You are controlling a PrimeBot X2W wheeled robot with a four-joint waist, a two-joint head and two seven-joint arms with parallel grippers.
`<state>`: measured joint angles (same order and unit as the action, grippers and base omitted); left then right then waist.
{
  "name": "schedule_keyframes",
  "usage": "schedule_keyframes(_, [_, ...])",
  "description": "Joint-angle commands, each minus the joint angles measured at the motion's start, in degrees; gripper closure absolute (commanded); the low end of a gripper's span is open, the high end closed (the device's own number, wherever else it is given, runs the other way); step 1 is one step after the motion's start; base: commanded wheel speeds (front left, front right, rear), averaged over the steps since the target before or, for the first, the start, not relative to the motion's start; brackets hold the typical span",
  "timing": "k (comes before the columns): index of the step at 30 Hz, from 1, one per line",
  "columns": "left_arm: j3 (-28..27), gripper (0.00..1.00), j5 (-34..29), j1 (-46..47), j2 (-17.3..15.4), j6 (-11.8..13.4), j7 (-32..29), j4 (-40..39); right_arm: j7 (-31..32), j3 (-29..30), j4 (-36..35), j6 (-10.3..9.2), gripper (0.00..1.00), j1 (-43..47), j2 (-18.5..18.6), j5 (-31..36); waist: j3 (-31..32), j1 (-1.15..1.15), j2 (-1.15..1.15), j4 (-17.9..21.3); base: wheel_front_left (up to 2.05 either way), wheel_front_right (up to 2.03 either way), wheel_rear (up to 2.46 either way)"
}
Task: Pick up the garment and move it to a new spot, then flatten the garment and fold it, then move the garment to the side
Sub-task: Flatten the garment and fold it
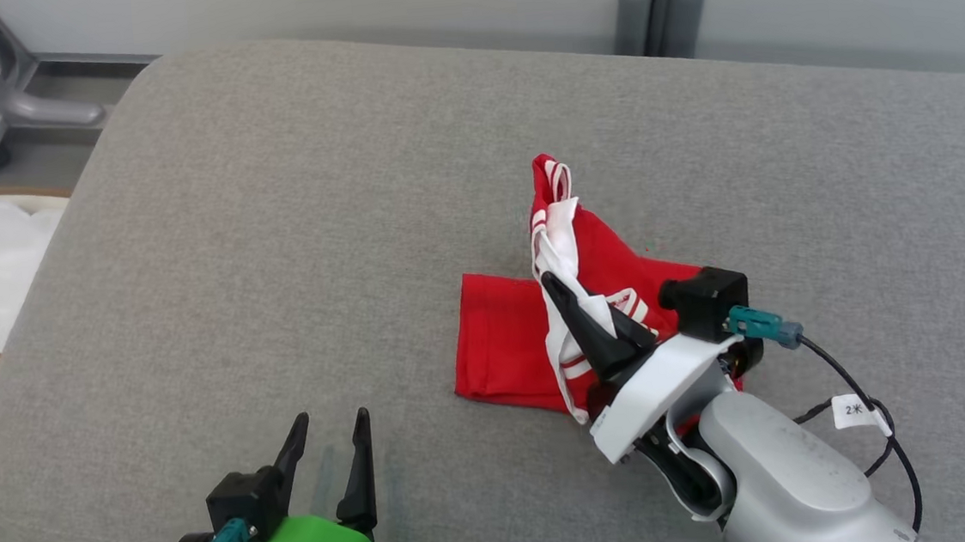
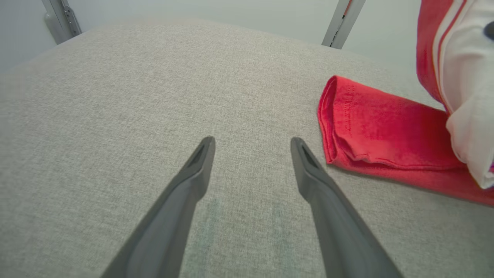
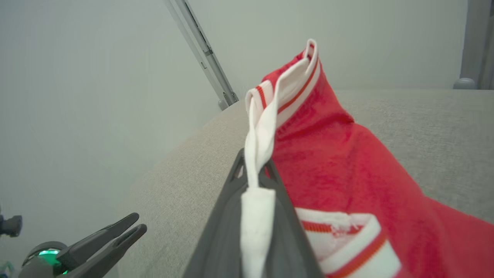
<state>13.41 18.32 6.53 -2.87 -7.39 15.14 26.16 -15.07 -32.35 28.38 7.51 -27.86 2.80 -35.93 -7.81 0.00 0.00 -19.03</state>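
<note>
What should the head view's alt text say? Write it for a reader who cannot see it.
The right gripper is shut on the white trim of a red garment, holding part of it up while the rest lies on a grey cushion. The left gripper is open above bare cushion at the lower left. A basket of white cloth sits at the left edge.
</note>
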Motion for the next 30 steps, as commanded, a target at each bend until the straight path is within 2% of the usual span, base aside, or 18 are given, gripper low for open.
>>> schedule_keyframes(1, [0.1,0.0,0.4,0.9,-0.1,-0.1,0.0,0.1,-0.1,-0.9,0.3,-0.06,0.95,-0.9,0.3,-1.3,-0.4,0.0,0.0,-2.1,0.0,0.0,0.0])
schedule_keyframes(2, [0.1,0.0,0.5,1.0,-0.1,-0.1,0.0,0.1,-0.1,-1.4,0.4,-0.06,0.43,-1.3,0.3,-2.3,-0.4,0.0,0.0,-2.2,0.0,0.0,0.0])
schedule_keyframes(3, [-0.1,0.0,0.4,0.9,-0.1,-0.1,0.0,0.2,-0.1,-1.4,0.3,-0.06,0.0,-1.7,0.3,-2.7,-0.2,0.0,0.0,-2.0,0.0,0.0,0.0])
schedule_keyframes(7, [-1.2,0.0,-0.4,0.4,-0.1,-0.1,0.0,0.3,-0.1,0.2,0.4,-0.06,0.0,-1.6,0.3,-1.4,0.6,0.0,0.0,-0.1,0.0,0.0,0.0])
schedule_keyframes(16, [-4.2,0.0,-3.4,-1.0,-0.1,0.1,0.0,-0.8,-0.1,16.3,2.8,-0.06,0.0,5.5,0.2,13.9,2.9,0.0,0.0,7.1,0.0,0.0,0.0])
schedule_keyframes(23, [-6.5,0.0,-6.6,-2.1,-0.1,0.6,0.0,-2.2,-0.1,26.3,0.9,-0.06,0.0,12.3,0.2,22.5,3.9,0.0,0.0,12.2,0.0,0.0,0.0])
schedule_keyframes(30, [-8.1,0.0,-9.5,-4.1,-0.2,1.0,0.0,-4.1,-0.1,30.8,-0.4,-0.06,0.0,17.0,0.2,26.0,4.8,0.0,0.0,15.7,0.0,0.0,0.0])
